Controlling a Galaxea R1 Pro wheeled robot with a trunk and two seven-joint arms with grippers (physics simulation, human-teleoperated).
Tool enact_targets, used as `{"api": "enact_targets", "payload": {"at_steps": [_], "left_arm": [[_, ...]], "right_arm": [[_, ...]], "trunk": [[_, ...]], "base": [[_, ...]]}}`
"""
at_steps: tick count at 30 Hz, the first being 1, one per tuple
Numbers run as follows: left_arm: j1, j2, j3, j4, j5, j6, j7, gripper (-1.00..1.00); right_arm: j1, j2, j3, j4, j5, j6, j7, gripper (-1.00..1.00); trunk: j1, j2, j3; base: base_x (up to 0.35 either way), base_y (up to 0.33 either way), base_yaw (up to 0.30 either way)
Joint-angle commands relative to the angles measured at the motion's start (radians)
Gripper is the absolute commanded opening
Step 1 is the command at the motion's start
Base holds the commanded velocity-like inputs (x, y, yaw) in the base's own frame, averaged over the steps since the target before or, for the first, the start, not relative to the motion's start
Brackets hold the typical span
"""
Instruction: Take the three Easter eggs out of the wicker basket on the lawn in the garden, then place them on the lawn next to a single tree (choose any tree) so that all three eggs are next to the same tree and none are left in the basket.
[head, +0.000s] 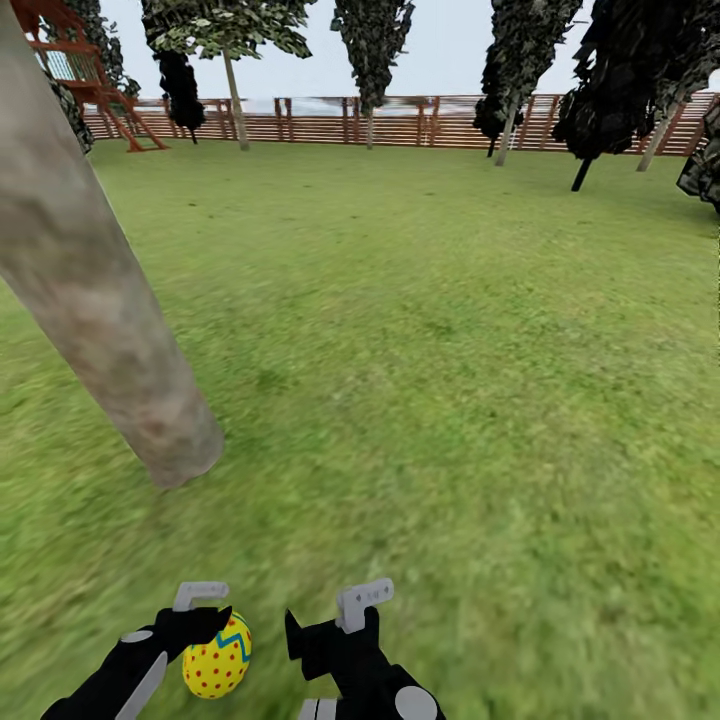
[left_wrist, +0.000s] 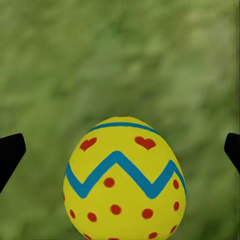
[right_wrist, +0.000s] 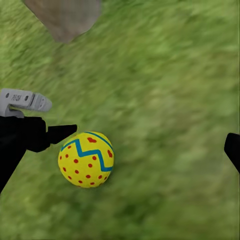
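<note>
One yellow Easter egg (head: 217, 657) with red dots and a blue zigzag lies on the lawn (head: 430, 380), a short way in front of the base of a thick grey-tan tree trunk (head: 95, 300). My left gripper (head: 205, 640) is open just over the egg. In the left wrist view the egg (left_wrist: 124, 180) sits between the two black fingertips (left_wrist: 11, 150), which stand wide apart and clear of it. My right gripper (head: 305, 640) hangs open beside it, holding nothing. The right wrist view shows the egg (right_wrist: 86, 160) on the grass with the trunk's foot (right_wrist: 62, 17) beyond. The wicker basket is out of view.
Open grass stretches ahead to a brown slat fence (head: 400, 120) with dark narrow trees (head: 372, 50) along it. A red wooden play frame (head: 90, 80) stands at the far left. The leaning trunk stands close on my left.
</note>
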Motion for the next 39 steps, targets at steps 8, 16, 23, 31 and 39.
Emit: {"api": "enact_targets", "payload": {"at_steps": [8, 16, 23, 31, 39], "left_arm": [[0.0, 0.001, -0.004, -0.002, 0.005, 0.004, 0.001, 1.0], [0.0, 0.001, -0.008, -0.002, 0.005, 0.003, 0.002, 1.0], [0.0, 0.001, -0.009, -0.009, 0.005, 0.003, 0.004, 1.0], [0.001, 0.001, -0.01, -0.087, 0.005, 0.005, 0.005, 1.0], [0.004, 0.004, -0.007, -0.178, 0.004, 0.036, 0.007, 1.0]], "right_arm": [[-0.001, 0.0, 0.002, -0.001, -0.01, 0.003, -0.009, 1.0], [-0.001, 0.0, 0.002, 0.001, -0.011, 0.003, -0.009, 1.0], [-0.001, 0.0, 0.002, 0.002, -0.011, 0.003, -0.009, 1.0], [-0.001, 0.0, 0.002, 0.003, -0.01, 0.002, -0.008, 1.0], [-0.001, 0.0, 0.002, 0.005, -0.011, 0.002, -0.005, 1.0]], "trunk": [[-0.004, 0.002, 0.03], [-0.007, 0.003, 0.061], [-0.01, 0.005, 0.088], [-0.014, 0.007, 0.119], [-0.018, 0.009, 0.15]], "base": [[0.0, 0.0, 0.0], [-0.064, 0.0, 0.0], [-0.06, 0.0, 0.0], [-0.007, 0.0, 0.0], [0.0, 0.0, 0.0]]}}
